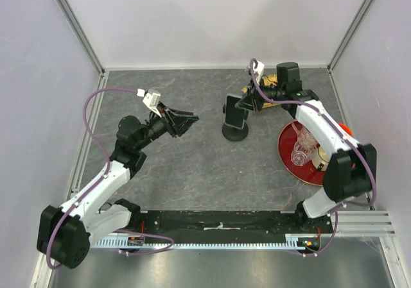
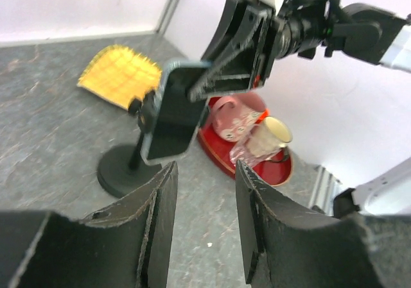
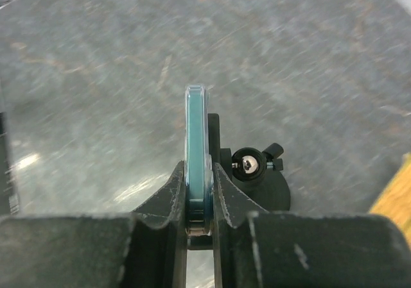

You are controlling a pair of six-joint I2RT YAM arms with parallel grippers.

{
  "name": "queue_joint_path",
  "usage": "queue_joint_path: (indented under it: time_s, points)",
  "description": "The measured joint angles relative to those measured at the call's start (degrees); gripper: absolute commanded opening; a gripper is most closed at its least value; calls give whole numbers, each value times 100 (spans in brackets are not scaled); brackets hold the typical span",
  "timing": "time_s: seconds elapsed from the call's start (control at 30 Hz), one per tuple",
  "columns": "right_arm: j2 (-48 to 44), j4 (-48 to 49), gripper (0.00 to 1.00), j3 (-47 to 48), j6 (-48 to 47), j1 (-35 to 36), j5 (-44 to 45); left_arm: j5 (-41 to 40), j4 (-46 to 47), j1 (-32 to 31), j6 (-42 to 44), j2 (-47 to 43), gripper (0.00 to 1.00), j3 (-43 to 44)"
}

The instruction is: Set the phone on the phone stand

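Right claw [image 3: 198,176] grasps the phone [image 3: 196,121] at the phone stand's [image 1: 235,133] cradle — let go misaligned, it could fall; left claw [image 1: 187,119], at nine o'clock, sits released.

No text, label or number is legible in any view — all too blurred.

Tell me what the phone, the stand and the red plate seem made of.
Phone: dark smooth face, likely glass, in a teal translucent rim, probably soft plastic. Stand: matte black, plastic or painted metal; unclear. Plate: glossy red, plastic or glazed ceramic.
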Motion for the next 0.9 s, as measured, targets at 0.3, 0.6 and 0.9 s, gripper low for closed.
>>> queue_joint_path:
  time_s: [0.3,0.6,0.9]
  points:
    - [-2153,-2549,0,-955,-811,50,-765,909,352,-2,-1244,-511,46,-107]
    - [-3724,-3324,0,-1838,-710,52,-293,1545,793,-192,-2376,-750,46,-669]
    - [-4806,-3193,0,-2179,876,85,1517,1700,726,-216,-2459,-1349,46,-688]
